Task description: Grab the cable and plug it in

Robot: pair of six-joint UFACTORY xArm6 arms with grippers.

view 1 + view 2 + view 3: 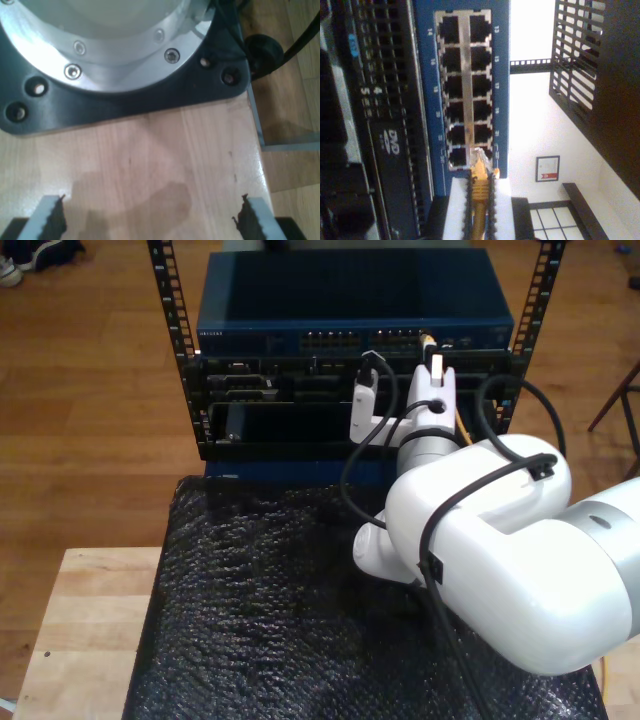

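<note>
The second wrist view looks along my second gripper (pixel 480 200), whose jaws are closed on the cable (pixel 479 192) just behind its clear plug (pixel 479 159). The plug tip is at the lowest row of ports on the blue switch (pixel 427 100), touching or nearly inside one port; I cannot tell which. In the exterior view the arm reaches to the switch front (pixel 355 338) in the rack (pixel 170 350). I judge the cable light and soft, so it bends easily, while the plug is stiff but has a fragile clip. A hold close behind the plug, as here, keeps the tip steady. My first gripper (pixel 150 217) stands wide open over a wooden table (pixel 165 155), near an arm base (pixel 125 105), holding nothing.
</note>
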